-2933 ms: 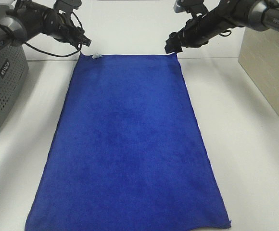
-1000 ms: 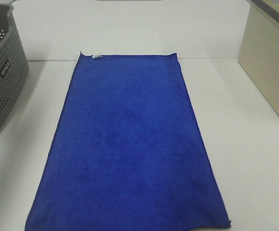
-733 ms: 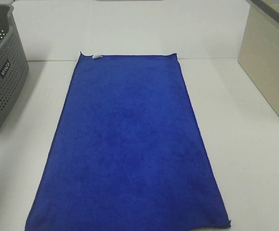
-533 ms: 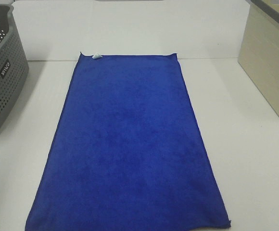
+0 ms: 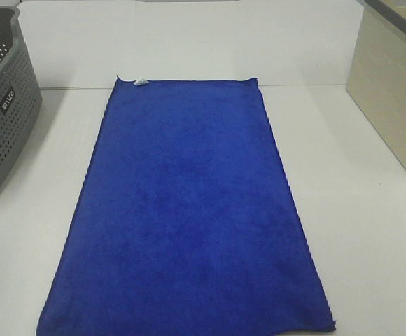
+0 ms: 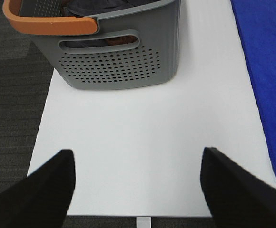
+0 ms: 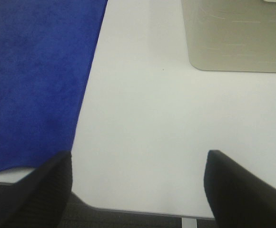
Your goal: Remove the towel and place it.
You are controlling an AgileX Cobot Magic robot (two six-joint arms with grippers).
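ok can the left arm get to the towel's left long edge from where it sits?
Probably yes. In the left wrist view the left gripper is open over bare table, and the towel edge lies flat and uncovered beside it. The grey basket stands apart from the towel, off that path.

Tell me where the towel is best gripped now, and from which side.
Probably at the two far corners of the towel, one per arm, coming from above. It lies flat and spread on the table, so only edges and corners offer a pinchable fold; the tag marks the far left corner.
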